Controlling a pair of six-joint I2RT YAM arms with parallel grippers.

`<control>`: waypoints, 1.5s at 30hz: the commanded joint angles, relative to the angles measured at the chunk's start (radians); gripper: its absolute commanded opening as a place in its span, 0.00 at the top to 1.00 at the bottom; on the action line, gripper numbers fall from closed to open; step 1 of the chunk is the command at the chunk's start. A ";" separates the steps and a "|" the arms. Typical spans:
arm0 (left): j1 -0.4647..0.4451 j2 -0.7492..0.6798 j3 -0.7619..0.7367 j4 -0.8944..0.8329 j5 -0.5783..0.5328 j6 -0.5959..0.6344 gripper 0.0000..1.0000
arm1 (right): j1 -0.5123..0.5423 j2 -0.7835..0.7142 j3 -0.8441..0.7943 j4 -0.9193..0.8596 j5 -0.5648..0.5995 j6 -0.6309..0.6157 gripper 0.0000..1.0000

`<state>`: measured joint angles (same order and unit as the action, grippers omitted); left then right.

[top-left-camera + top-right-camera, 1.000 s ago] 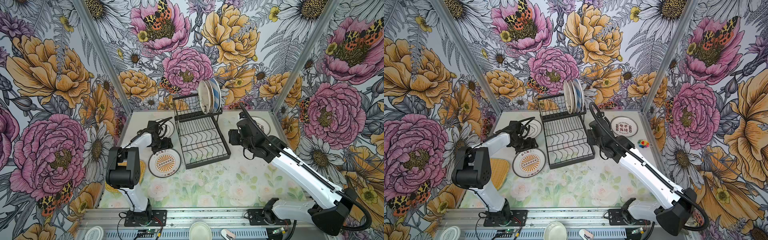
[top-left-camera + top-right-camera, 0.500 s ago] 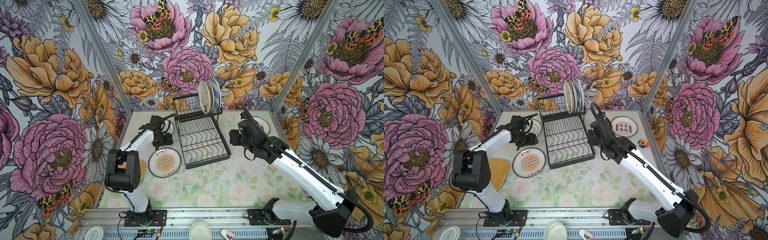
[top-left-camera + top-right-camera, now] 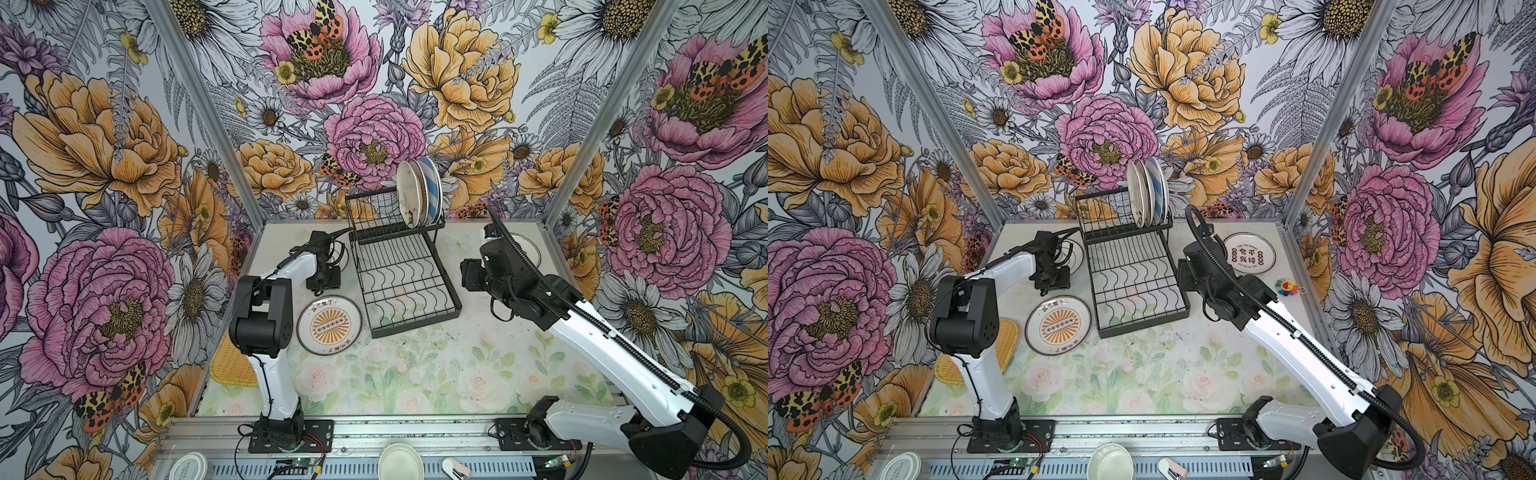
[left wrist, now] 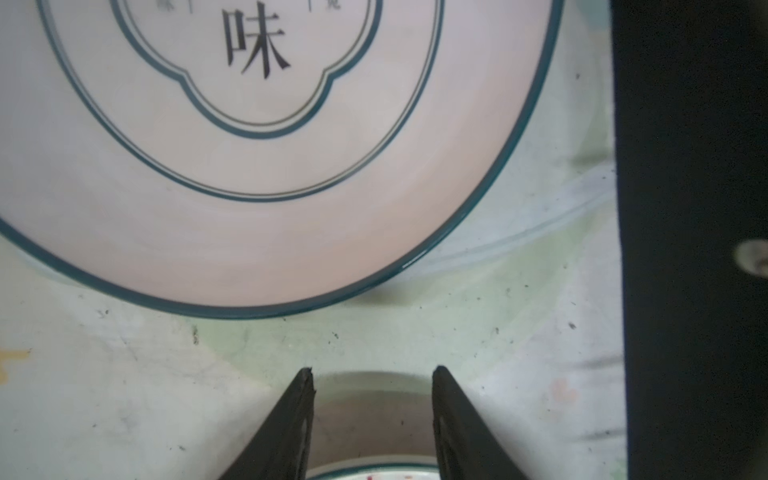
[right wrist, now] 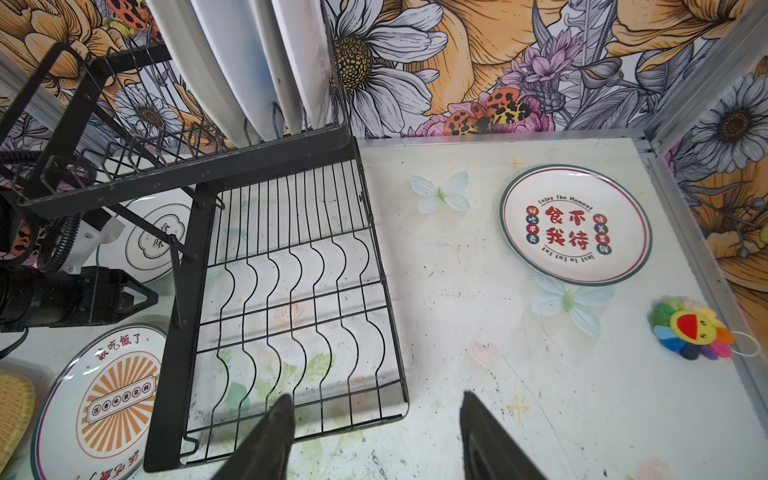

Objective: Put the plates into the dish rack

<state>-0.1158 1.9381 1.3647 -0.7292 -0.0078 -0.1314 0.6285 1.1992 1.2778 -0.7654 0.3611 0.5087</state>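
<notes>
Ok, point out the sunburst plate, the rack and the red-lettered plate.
sunburst plate (image 3: pixel 329 325): in a top view, orange centre.
rack (image 5: pixel 183 332): in the right wrist view, side bar.
red-lettered plate (image 3: pixel 1249 253): in a top view, lettered middle.

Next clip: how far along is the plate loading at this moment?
Done: what looks like four plates stand in the upper tier of the dish rack; its lower tier is bare. In hand: nothing; the left gripper, jaws apart, hovers beside the teal-rimmed plate, and the right gripper is open and empty. Left: that plate, the sunburst plate, the red-character plate and the yellow woven tray, all outside the rack.
</notes>
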 commanded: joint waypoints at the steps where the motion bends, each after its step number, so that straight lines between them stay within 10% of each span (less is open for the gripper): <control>1: -0.004 0.005 0.010 0.014 -0.037 -0.009 0.52 | -0.007 -0.015 -0.008 0.016 -0.002 0.011 0.37; 37: -0.193 -0.316 -0.445 -0.053 0.122 -0.263 0.52 | -0.008 -0.040 -0.032 0.021 -0.011 0.019 0.37; 45: -0.109 -0.507 -0.488 -0.056 0.099 -0.358 0.12 | -0.009 -0.056 -0.044 0.023 -0.011 0.021 0.37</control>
<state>-0.2790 1.5185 0.8993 -0.7837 0.0837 -0.4278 0.6266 1.1767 1.2449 -0.7650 0.3538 0.5163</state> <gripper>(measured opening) 0.865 0.634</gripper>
